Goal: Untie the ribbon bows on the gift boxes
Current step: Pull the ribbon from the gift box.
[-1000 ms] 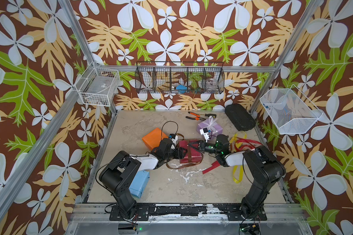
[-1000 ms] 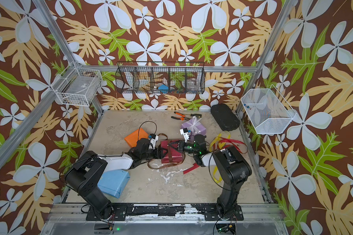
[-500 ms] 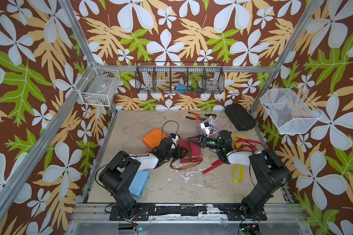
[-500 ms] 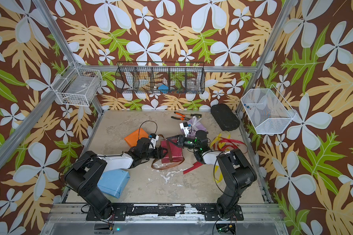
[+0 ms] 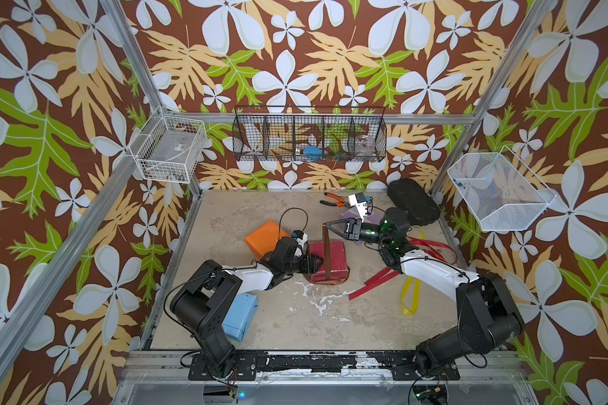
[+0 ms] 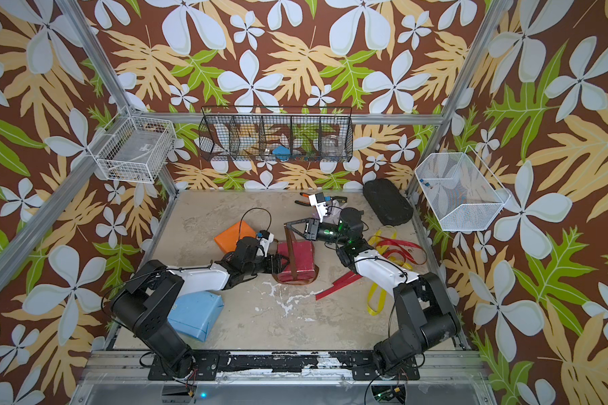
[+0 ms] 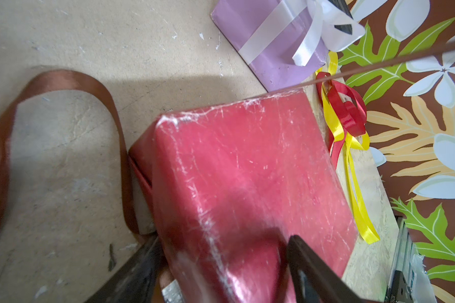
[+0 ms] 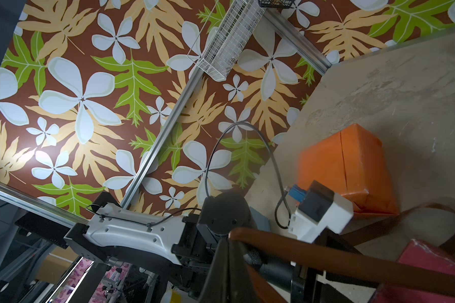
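The dark red gift box [image 5: 334, 256] [image 6: 301, 256] [image 7: 247, 170] lies mid-table. My left gripper [image 5: 315, 263] [image 6: 278, 263] [image 7: 221, 244] is shut on its near-left end, one finger on each side. A brown ribbon [image 5: 327, 252] [image 6: 290, 252] [image 8: 313, 251] runs taut from under the box up to my right gripper [image 5: 326, 226] [image 6: 286, 224] [image 8: 230, 244], which is shut on its end above the box. A slack brown loop [image 7: 63, 78] lies beside the box. The lilac box [image 7: 273, 52] keeps its tied white bow [image 7: 326, 28]. The orange box [image 5: 264, 236] and light blue box [image 5: 241, 315] are bare.
Loose red ribbon [image 5: 376, 280] and yellow ribbon [image 5: 409, 298] lie to the right under my right arm. Orange-handled pliers [image 5: 334, 200] and a black case [image 5: 413, 201] sit at the back. Wire baskets [image 5: 309, 133] [image 5: 167, 150] [image 5: 499, 189] hang on the walls.
My right gripper has risen with the brown ribbon, drawing it taut above the dark red box. The left gripper has stayed on the box.
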Robot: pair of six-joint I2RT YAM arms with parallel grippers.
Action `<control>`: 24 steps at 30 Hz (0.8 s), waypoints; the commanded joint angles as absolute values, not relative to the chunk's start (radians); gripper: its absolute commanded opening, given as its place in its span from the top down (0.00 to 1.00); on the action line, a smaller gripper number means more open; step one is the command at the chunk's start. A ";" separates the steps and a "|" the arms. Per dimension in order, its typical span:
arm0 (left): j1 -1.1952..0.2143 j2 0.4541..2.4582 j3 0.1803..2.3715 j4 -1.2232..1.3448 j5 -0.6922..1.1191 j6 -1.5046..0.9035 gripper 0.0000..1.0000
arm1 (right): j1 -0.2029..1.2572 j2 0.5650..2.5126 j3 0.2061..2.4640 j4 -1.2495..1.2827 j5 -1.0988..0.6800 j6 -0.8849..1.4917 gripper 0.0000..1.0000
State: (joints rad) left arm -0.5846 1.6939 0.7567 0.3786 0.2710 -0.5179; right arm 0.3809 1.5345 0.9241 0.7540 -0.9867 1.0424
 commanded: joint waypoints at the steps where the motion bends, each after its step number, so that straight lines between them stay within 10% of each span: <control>1: -0.586 1.698 0.753 0.274 0.265 -0.497 0.23 | 0.382 1.512 0.960 0.788 -0.978 1.013 1.00; 24: -0.586 1.675 0.769 0.262 0.299 -0.504 0.23 | 0.382 1.440 1.223 0.522 -0.944 0.907 1.00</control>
